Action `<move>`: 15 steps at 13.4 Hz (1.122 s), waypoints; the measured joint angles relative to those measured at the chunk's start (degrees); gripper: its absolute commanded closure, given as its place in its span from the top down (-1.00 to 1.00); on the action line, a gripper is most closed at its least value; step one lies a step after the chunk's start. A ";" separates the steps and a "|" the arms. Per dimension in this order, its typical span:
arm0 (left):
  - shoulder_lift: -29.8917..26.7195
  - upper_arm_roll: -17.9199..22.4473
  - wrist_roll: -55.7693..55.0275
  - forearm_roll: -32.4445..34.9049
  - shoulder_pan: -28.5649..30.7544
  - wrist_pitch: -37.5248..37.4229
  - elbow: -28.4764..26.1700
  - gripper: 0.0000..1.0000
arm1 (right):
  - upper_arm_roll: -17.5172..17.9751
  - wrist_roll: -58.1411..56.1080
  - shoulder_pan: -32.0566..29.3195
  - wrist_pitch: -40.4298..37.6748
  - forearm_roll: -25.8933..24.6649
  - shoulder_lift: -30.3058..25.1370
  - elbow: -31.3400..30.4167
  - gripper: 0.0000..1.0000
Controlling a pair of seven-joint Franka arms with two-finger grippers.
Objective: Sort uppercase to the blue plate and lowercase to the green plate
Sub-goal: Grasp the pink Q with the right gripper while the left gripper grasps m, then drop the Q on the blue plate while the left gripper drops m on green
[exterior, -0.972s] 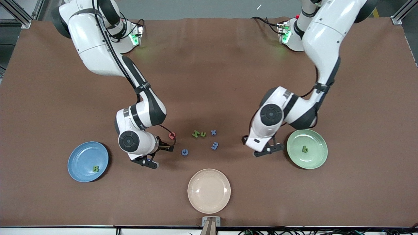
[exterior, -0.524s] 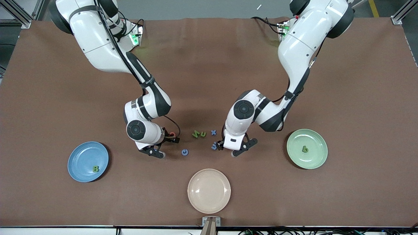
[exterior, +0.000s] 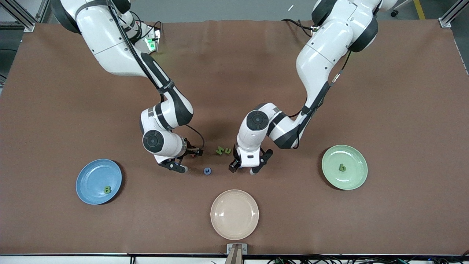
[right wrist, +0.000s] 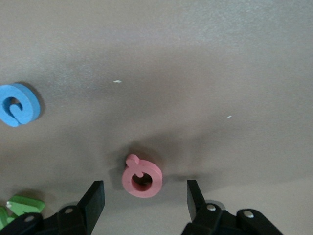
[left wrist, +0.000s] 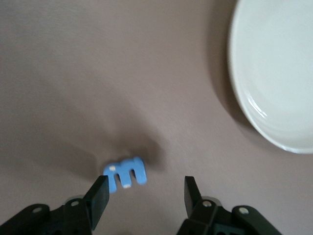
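Note:
The right gripper (exterior: 188, 160) is open, low over the pink-red Q (right wrist: 142, 178), which lies between its fingers (right wrist: 95, 196) untouched. The left gripper (exterior: 243, 168) is open, low over the blue m (left wrist: 126, 174), which lies close to one finger (left wrist: 100, 191). The blue C-like ring (exterior: 207, 171) lies between the two grippers, and it also shows in the right wrist view (right wrist: 17, 104). The green N/Z (exterior: 220, 150) and green n/u (exterior: 228, 150) lie side by side. The blue plate (exterior: 91, 176) holds the green B (exterior: 107, 189). The green plate (exterior: 353, 161) holds the green b (exterior: 342, 168). The blue x is hidden.
A beige plate (exterior: 234, 214) lies near the front edge, nearer to the front camera than the letters; it also shows in the left wrist view (left wrist: 274, 73). The two grippers are close together over the letter cluster.
The left arm has swung from beside the green plate to over the blue m, and it now hides the x. The right gripper has shifted only a little, from beside the Q to over it.

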 measured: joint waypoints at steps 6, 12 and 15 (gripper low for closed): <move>0.55 1.87 -6.57 -1.12 -1.28 -0.84 0.19 0.41 | 0.06 -0.03 0.51 1.53 0.00 0.00 -0.42 -0.23; 1.17 1.89 -6.59 -1.27 -1.36 -0.73 0.48 0.33 | -0.12 -0.10 0.49 1.51 0.00 -0.10 -0.43 -0.69; 2.42 1.90 -6.69 -1.39 -1.37 0.11 0.93 0.26 | -1.33 -1.81 -0.03 1.52 -0.02 -0.59 0.35 -0.75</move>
